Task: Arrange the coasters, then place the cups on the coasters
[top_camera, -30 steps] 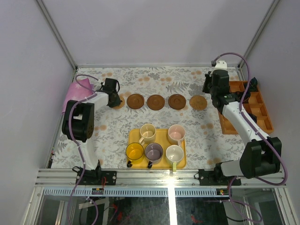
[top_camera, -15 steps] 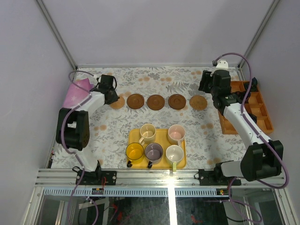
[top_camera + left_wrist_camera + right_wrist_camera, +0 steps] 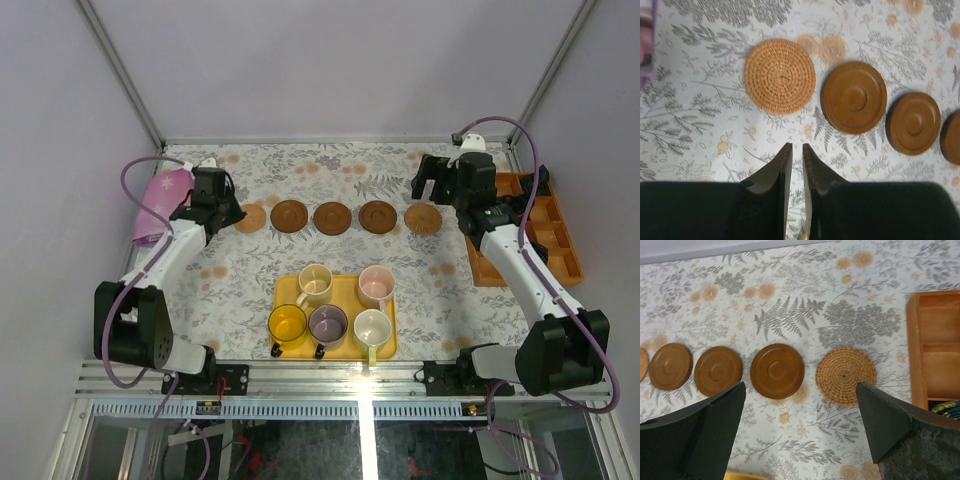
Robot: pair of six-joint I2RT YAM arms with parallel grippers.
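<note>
My left gripper is nearly closed, empty; my right gripper gapes wide above the coasters.

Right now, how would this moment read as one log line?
coasters: five in row | cups: five on tray | left tool: nearly shut, empty | right tool: open, empty

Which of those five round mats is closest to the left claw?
The light tan woven round coaster at the row's left end, just ahead of the left claw.
</note>
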